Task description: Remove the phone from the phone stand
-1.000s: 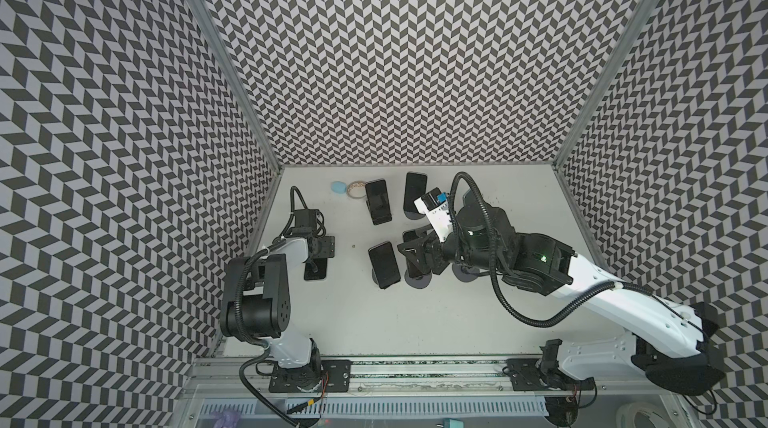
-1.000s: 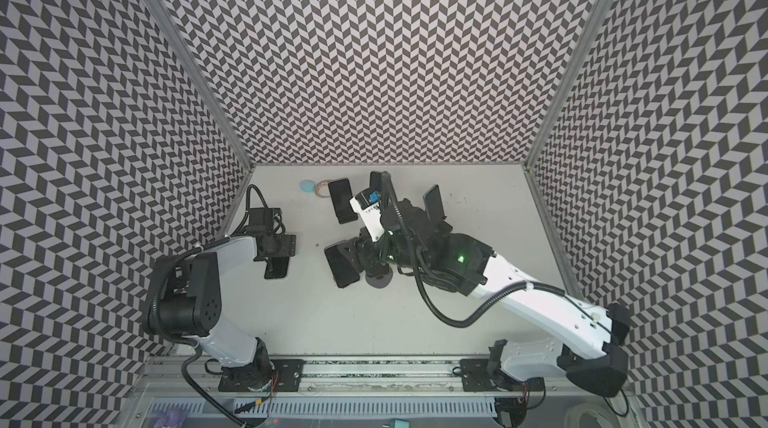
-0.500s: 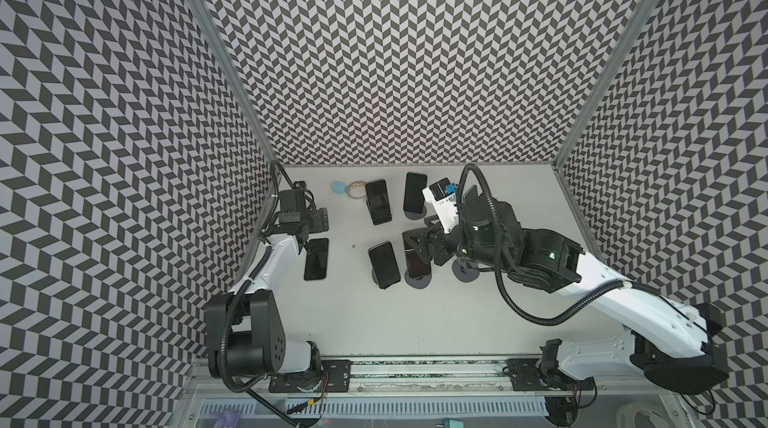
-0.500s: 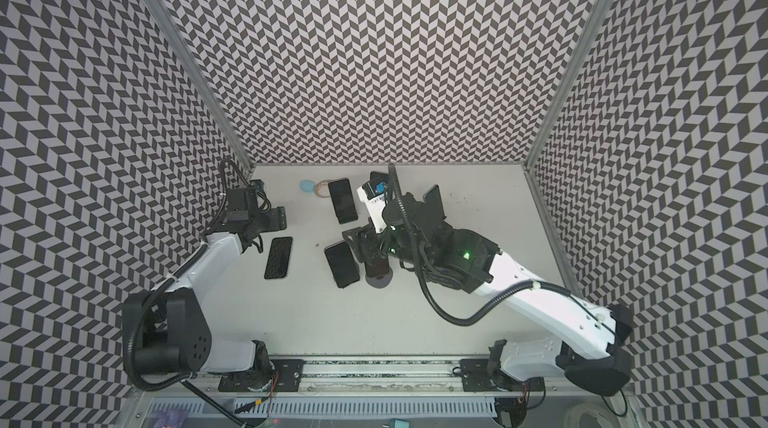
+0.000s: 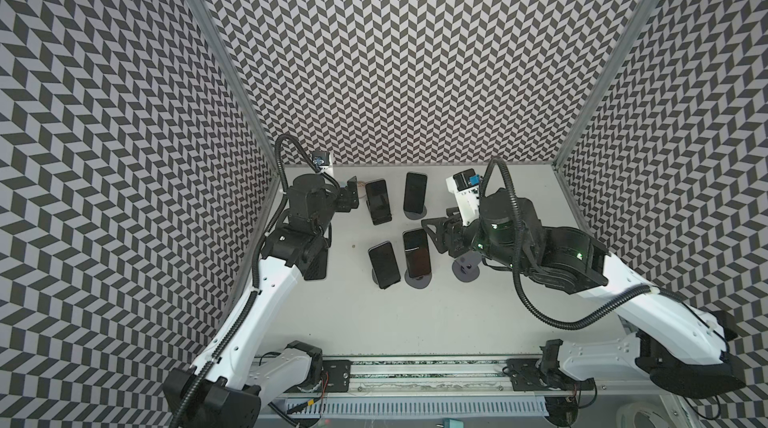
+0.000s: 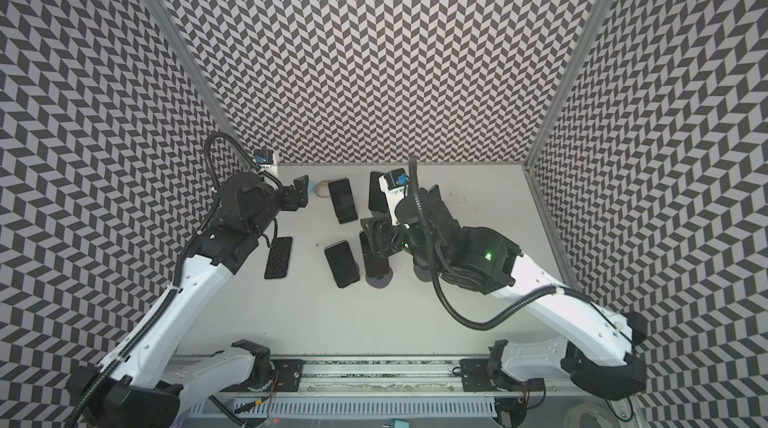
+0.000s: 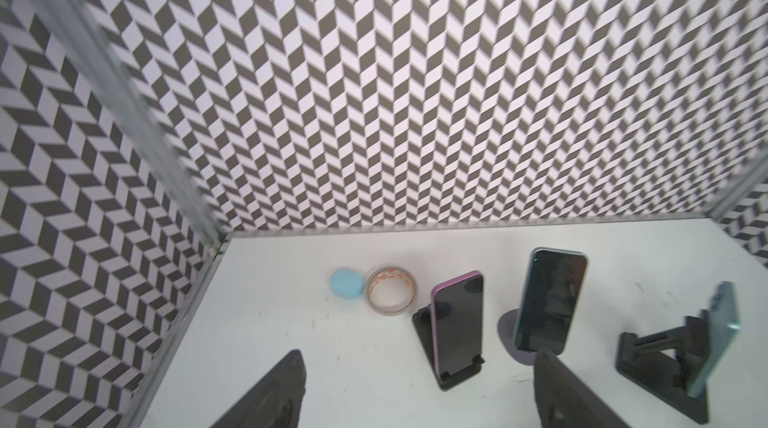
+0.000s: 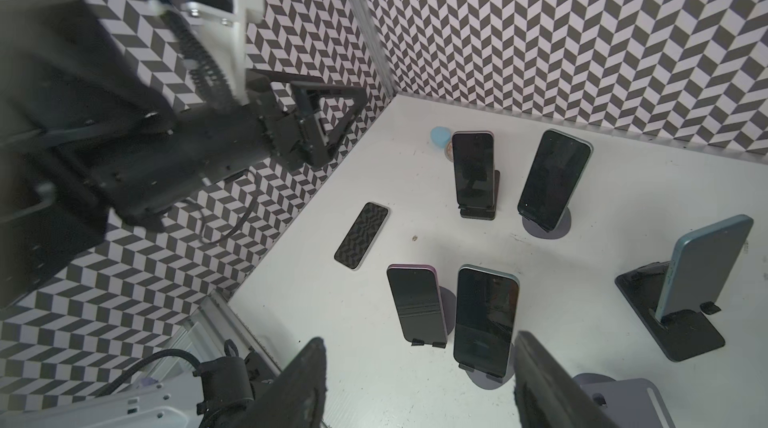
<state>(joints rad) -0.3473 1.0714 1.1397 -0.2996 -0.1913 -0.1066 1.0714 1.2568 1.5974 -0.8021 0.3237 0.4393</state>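
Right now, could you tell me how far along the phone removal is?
Done: one phone lies flat on the table, and a stand is empty. In hand: nothing; both the left gripper and right gripper are open. Left: five phones sit on stands, if those count.

Propped phones [image 5: 417, 253] block the table's [image 5: 374, 322] middle; front open.
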